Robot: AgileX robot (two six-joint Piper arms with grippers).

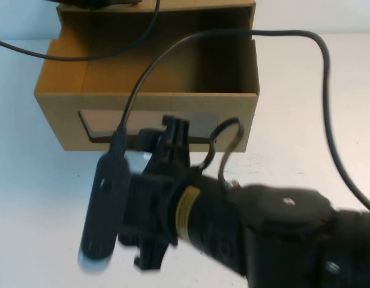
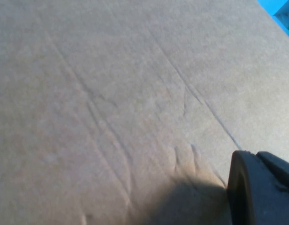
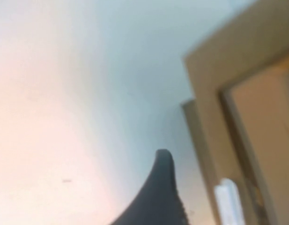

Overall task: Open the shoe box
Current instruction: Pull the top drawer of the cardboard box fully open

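Right jaws hang low over the desk (image 1: 316, 150), just in front of the shoe box (image 1: 59, 114), at the tip of my right arm (image 1: 280, 228), which fills the near side of the high view. From behind I cannot tell whether they stand apart or together. The box sits at the far middle, its inside showing and its lid (image 1: 173, 13) tipped up along the far edge, so I judge it open. My left arm (image 1: 95, 3) barely shows there. A black cable (image 1: 322, 90) arcs above the box.

Left wrist view: creased cardboard (image 2: 111, 108) fills it, with one dark edge of my left jaws close against it. Gripping or merely resting, I cannot tell.

Right wrist view: a box corner (image 3: 238, 93) beside pale desk, and a dark part of my right jaws with nothing on it.

To finish well, I should hold the lid up and draw the right arm away without nudging the front wall or snagging the cable.
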